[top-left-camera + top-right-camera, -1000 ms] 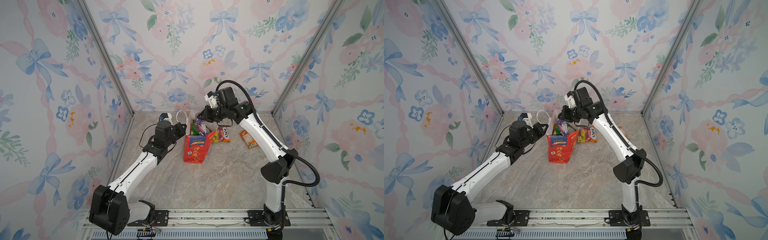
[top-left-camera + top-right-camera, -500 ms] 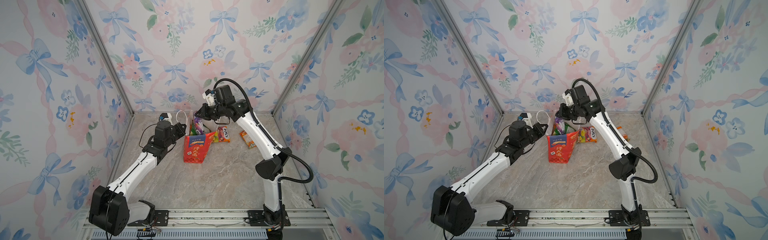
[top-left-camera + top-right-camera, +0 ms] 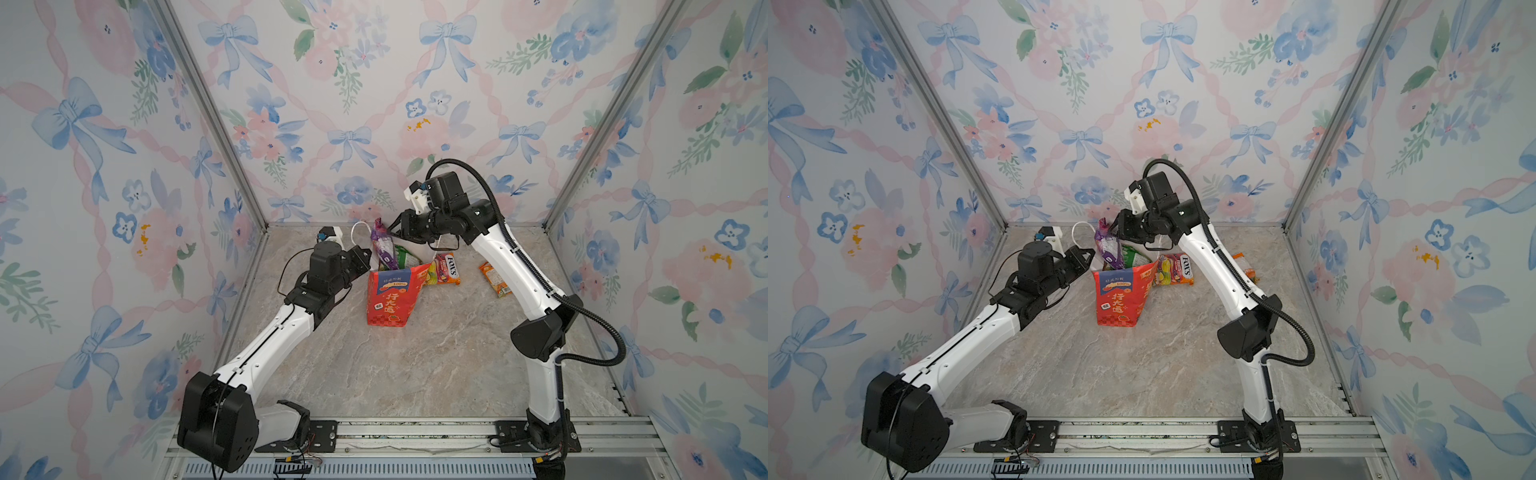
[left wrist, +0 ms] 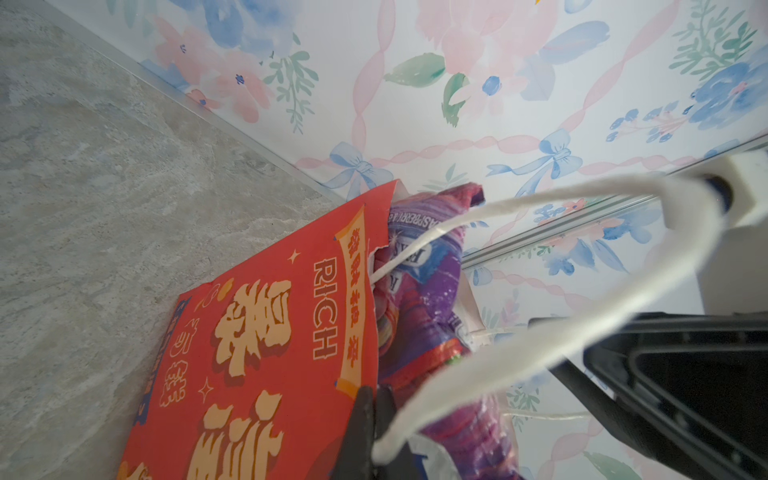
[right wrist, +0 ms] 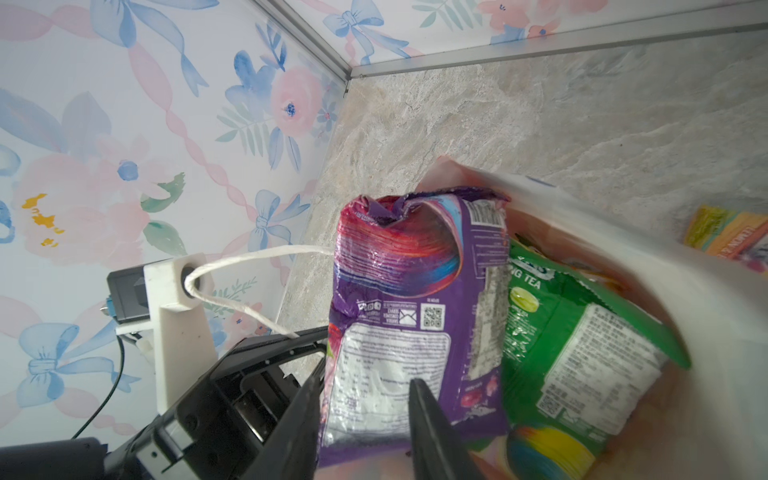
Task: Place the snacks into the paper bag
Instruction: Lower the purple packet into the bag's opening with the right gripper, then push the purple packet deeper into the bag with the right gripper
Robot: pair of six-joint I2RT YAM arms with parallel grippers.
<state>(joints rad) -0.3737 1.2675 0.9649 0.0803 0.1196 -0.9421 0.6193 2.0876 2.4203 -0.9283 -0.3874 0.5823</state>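
Standing near the middle of the bench's [image 3: 415, 374] back edge in both top views, the paper bag [image 3: 390, 295] is upright with its mouth open. A purple packet [image 3: 384, 249] rises out of it, long axis close to vertical, with a green packet [image 3: 405, 257] beside it inside. The left gripper [image 3: 365, 255] sits at the bag's left rim. The right gripper [image 3: 395, 230] hangs just beside the purple packet's top. Two snacks are not yet in. A red-yellow FOX'S packet [image 3: 446, 270] lies on the bench just beside the bag's right wall. An orange packet [image 3: 494, 280] lies further toward the right edge, partly hidden behind the right arm in a top view [image 3: 1246, 266]. Both lie on the right gripper's side of the bag, so I judge that arm the nearer one for them.

From the left wrist, the left gripper [image 4: 374, 411] has its jaws pressed together on the bag's red wall [image 4: 270, 332] at the rim. The white cord handle [image 4: 540, 208] loops loose across the view.

From the right wrist, the right gripper [image 5: 368, 376] has its jaws spread in front of the purple packet [image 5: 415, 291], pinching nothing that I can make out. That packet leans at the bag's wall on the left gripper's side. It looks let go but stands proud of the mouth, so it may want a push down before the reach rightward.
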